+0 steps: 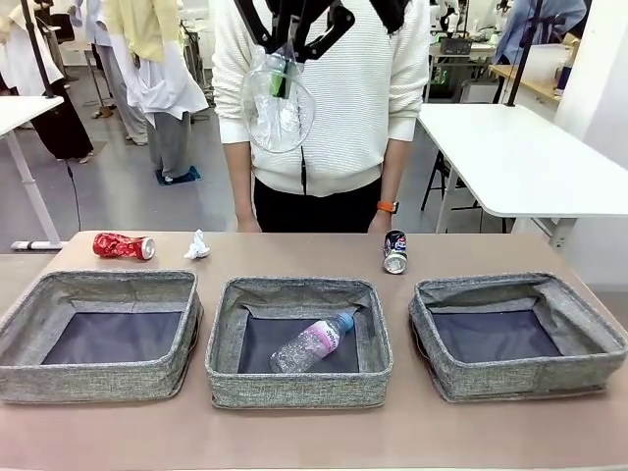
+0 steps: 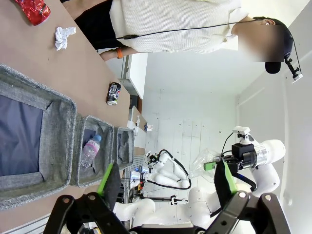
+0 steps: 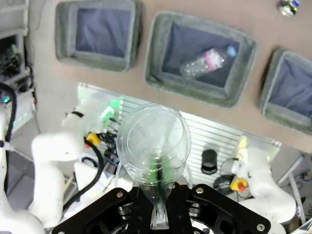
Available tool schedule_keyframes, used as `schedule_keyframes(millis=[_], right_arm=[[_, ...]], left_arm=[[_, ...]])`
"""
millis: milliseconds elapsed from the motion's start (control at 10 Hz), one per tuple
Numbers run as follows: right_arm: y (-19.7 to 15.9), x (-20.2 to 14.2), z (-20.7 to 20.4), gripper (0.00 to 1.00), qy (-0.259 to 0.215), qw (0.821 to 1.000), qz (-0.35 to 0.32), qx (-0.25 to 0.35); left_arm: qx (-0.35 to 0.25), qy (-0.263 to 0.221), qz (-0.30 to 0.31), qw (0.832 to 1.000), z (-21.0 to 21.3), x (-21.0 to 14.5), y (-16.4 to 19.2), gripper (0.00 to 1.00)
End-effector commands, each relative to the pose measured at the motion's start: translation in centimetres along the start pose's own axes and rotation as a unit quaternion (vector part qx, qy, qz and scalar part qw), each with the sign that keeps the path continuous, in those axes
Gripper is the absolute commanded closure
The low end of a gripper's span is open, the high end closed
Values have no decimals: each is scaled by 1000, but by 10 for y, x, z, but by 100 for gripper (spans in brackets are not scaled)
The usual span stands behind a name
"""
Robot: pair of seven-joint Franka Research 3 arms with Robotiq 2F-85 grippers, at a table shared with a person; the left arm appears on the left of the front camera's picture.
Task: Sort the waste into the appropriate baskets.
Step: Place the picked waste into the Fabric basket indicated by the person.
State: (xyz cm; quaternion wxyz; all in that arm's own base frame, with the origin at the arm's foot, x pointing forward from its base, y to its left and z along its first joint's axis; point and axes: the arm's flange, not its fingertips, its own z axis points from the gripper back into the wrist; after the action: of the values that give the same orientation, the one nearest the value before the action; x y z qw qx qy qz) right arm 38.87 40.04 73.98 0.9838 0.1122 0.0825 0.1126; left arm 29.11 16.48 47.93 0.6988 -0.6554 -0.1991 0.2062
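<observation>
The clear cup (image 1: 278, 106) hangs high above the table (image 1: 294, 257), about mid-width, in front of the person (image 1: 334, 98) on the far side. Which basket lies directly beneath it cannot be told. The right pincer (image 1: 294, 39) is clamped on the cup's narrow upper end, with a green pad showing through the wall. The cup's long axis is roughly upright, and its wide end points down toward the table. The left pincer (image 2: 165, 183) stands apart and holds nothing. A bottle (image 1: 312, 343) lies slantwise in the middle basket (image 1: 294, 388), cap toward the far right. The left basket (image 1: 98, 378) and right basket (image 1: 520, 378) hold nothing. A red can (image 1: 124, 246) and a paper wad (image 1: 197, 245) lie far left on the table, and a dark can (image 1: 395, 252) lies far right of centre. Hazards: the cup wall is thin and slick, so a squeezed grip may let it slip early. The cup is light, so a release from this height may let it drift, strike a soft rim and tumble out. Lower it over the chosen basket before opening.
</observation>
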Motion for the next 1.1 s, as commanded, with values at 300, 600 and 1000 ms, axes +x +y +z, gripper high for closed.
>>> schedule_keyframes(millis=[300,600,1000], right_arm=[[1,-4,-2,99,-2,1000,1,7],[1,-4,-2,99,-2,1000,1,7],[1,-4,-2,99,-2,1000,1,7]], left_arm=[[5,6,3,1000,2,-3,-3,0],[5,6,3,1000,2,-3,-3,0],[5,6,3,1000,2,-3,-3,0]])
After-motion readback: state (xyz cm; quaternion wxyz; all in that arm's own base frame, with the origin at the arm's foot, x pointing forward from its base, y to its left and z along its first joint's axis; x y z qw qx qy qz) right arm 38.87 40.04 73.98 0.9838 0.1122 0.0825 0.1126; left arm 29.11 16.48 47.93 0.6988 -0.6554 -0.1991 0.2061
